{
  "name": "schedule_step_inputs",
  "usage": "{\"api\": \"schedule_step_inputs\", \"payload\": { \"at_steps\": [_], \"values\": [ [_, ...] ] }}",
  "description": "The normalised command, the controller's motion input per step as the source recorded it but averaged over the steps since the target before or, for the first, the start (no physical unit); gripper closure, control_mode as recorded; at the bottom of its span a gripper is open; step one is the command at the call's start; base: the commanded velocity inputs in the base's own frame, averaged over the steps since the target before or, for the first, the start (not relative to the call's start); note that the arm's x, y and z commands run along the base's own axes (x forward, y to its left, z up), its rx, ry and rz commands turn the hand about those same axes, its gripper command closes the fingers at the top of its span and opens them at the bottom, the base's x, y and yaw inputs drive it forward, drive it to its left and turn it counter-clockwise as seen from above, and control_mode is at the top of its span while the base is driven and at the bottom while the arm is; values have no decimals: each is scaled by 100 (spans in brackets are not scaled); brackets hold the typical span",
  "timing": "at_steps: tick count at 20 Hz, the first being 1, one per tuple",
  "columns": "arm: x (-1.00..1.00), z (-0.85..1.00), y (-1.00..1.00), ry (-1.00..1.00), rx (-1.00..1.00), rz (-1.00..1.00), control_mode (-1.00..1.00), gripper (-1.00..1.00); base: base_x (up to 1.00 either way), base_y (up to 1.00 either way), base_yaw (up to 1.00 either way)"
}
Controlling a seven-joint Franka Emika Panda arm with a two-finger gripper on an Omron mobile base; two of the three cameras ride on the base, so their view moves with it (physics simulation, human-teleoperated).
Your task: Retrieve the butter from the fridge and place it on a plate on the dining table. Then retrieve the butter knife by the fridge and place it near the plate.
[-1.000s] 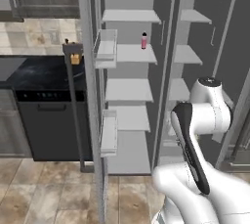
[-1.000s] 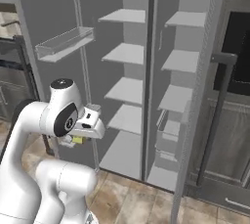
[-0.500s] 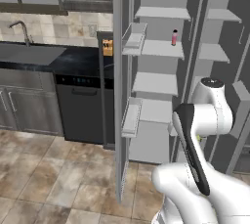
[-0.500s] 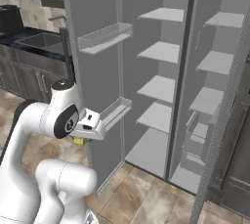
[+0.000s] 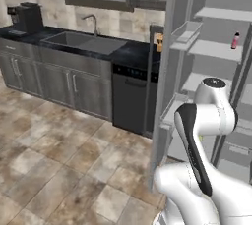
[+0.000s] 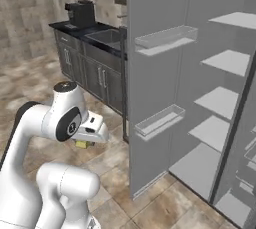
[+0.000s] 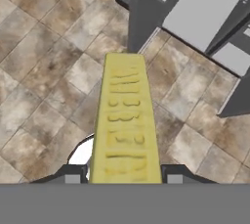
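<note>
**Butter in the grip, fridge standing open**

You've got the butter (image 7: 125,120) clamped between the two finger tips of the gripper (image 7: 125,175): in the hand view the pale-yellow stick runs up from between the dark tips, w/ raised lettering on its top face, and the jaws sit narrow against its sides. Below it you see brown stone floor tiles (image 7: 44,61), so the stick hangs over the floor, not over any shelf.

In the right base view a bit of yellow (image 6: 83,144) pokes out under the white hand, close to the arm's body and low, left of the fridge (image 6: 155,73). The fridge door (image 6: 150,138) stands open toward you, w/ two clear door bins on its inner face; pale inner shelves (image 6: 220,63) are stacked behind it.

In the left base view the fridge is behind the arm, a small pink bottle (image 5: 236,41) on an upper shelf. Left of it: black counter (image 5: 74,42) w/ sink (image 5: 81,38) and tap, a dark dishwasher front (image 5: 130,96), grey cabinet fronts, coffee machine (image 5: 27,17) at the far end.
</note>
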Motion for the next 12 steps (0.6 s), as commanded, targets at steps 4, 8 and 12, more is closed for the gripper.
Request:
{"api": "schedule_step_inputs", "payload": {
  "at_steps": [4,8,12],
  "values": [
    [0,0,0,0,0,0,100,100,-31,-13,58],
    [0,0,0,0,0,0,100,100,-14,-41,70],
    [0,0,0,0,0,0,100,100,-5,-62,76]
  ]
}}
